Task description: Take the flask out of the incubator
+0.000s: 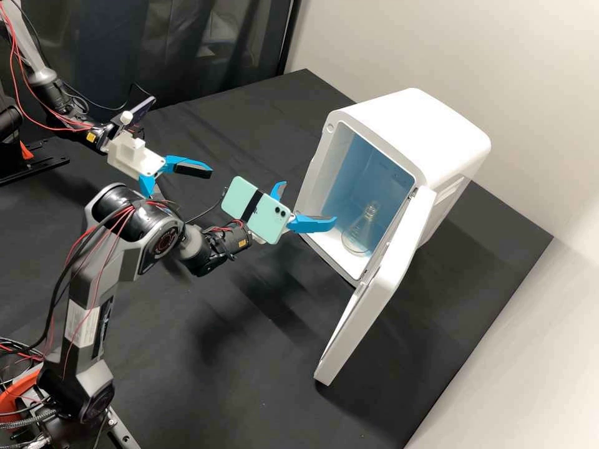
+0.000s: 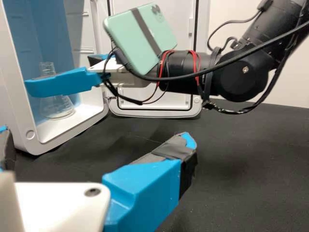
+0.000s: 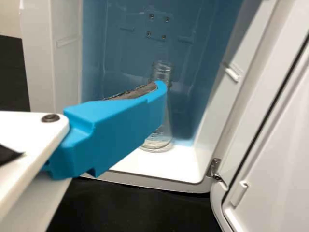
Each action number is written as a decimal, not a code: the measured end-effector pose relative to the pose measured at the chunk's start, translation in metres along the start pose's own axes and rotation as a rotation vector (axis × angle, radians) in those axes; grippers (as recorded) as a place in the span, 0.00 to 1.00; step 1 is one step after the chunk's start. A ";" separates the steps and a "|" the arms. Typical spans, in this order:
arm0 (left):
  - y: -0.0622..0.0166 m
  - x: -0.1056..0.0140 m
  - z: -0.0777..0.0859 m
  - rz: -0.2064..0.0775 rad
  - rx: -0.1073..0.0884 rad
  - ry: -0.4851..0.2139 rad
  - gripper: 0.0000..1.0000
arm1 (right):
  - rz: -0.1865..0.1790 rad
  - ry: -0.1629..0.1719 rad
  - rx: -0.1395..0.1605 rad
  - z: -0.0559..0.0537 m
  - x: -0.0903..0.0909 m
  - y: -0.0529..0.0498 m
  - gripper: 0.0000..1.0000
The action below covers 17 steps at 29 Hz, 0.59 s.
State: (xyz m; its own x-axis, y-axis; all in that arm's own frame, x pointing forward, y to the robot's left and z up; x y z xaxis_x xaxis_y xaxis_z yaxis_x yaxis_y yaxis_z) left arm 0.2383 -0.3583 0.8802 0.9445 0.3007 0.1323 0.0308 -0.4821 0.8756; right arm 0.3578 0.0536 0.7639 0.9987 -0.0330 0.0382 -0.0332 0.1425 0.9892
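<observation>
Standing in 1 open incubator (image 1: 424, 131), 1 flask (image 1: 362, 231), left gripper (image 1: 178, 181) fingers apart, right gripper (image 1: 309, 201) fingers apart

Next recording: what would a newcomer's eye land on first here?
The white incubator at the right of the bench, its door swung wide on a bright blue inside where a clear flask stands upright on its floor. Next, the right gripper, fingers open at the opening and short of the flask, with a mint phone strapped behind it; the left gripper hangs open farther back.
</observation>
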 end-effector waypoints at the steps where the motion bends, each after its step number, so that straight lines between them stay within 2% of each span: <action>1: 0.0000 0.000 0.000 0.000 0.000 0.000 1.00 | 0.000 0.003 0.000 -0.001 0.001 -0.001 1.00; 7: 0.0000 0.000 0.000 0.000 0.000 0.000 1.00 | 0.003 -0.018 0.010 0.002 0.009 -0.004 1.00; 17: 0.0000 0.000 0.000 0.000 0.000 0.000 1.00 | -0.014 -0.132 0.007 0.039 0.025 -0.005 1.00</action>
State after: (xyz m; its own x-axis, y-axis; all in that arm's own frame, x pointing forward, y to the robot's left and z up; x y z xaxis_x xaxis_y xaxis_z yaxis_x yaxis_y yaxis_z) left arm 0.2383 -0.3583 0.8802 0.9445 0.3007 0.1323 0.0308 -0.4821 0.8756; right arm 0.3815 0.0139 0.7654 0.9854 -0.1650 0.0422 -0.0200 0.1341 0.9908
